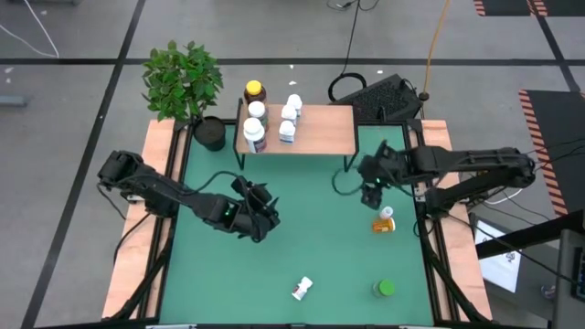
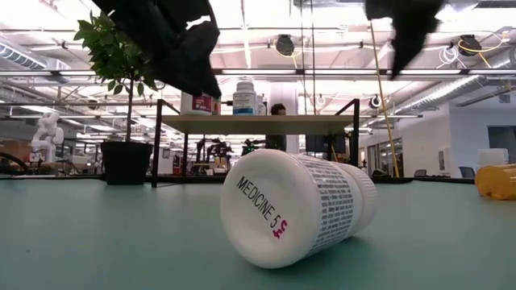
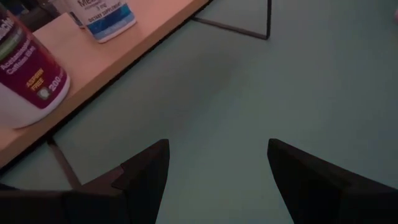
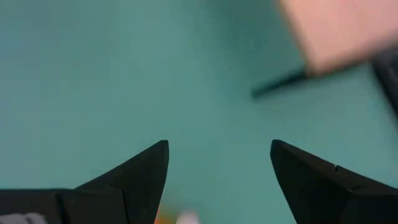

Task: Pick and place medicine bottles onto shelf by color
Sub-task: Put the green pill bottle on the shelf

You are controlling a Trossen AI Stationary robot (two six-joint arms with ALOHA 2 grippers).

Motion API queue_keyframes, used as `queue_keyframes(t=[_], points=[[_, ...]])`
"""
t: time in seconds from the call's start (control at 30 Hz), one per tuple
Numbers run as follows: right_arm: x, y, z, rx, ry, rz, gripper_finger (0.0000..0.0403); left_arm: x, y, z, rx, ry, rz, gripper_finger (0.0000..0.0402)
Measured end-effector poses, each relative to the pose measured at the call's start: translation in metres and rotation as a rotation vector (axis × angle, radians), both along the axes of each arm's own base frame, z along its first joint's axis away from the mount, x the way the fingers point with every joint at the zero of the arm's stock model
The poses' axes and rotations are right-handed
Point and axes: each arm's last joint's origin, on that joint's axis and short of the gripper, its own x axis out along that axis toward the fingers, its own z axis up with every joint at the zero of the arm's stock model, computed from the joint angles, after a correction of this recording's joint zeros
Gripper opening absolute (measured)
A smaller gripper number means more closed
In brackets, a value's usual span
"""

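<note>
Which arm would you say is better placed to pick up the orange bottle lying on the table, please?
Right, probably. The right gripper hangs open just above the orange bottle on its own side, while the left gripper, also open and empty, sits across the table.

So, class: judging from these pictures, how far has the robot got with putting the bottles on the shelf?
Done: six bottles stand on the shelf, clustered at its left end. In hand: nothing; the left end effector and right end effector are both open and empty above the table. Left: the white bottle, the orange bottle and the green bottle.
</note>
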Motion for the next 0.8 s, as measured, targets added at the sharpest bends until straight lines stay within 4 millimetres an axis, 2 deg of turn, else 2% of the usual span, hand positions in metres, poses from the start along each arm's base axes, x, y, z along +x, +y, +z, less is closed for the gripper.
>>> queue_keyframes(t=[0.23, 0.43, 0.67, 0.8], points=[[-0.041, 0.029, -0.047, 0.117, 0.136, -0.092, 0.0274, 0.013, 0.002, 0.007, -0.006, -0.016, -0.134, 0.0271], [-0.058, 0.048, -0.083, 0.189, 0.132, -0.116, 0.0274, 0.023, 0.001, 0.014, -0.006, -0.035, -0.302, 0.0271], [-0.057, 0.078, -0.086, 0.317, 0.021, -0.073, 0.0273, 0.033, 0.004, 0.023, -0.029, -0.133, -0.383, 0.0271], [-0.058, 0.101, -0.081, 0.425, -0.058, -0.013, 0.0273, 0.043, -0.008, 0.021, -0.113, -0.213, -0.544, 0.0271]])
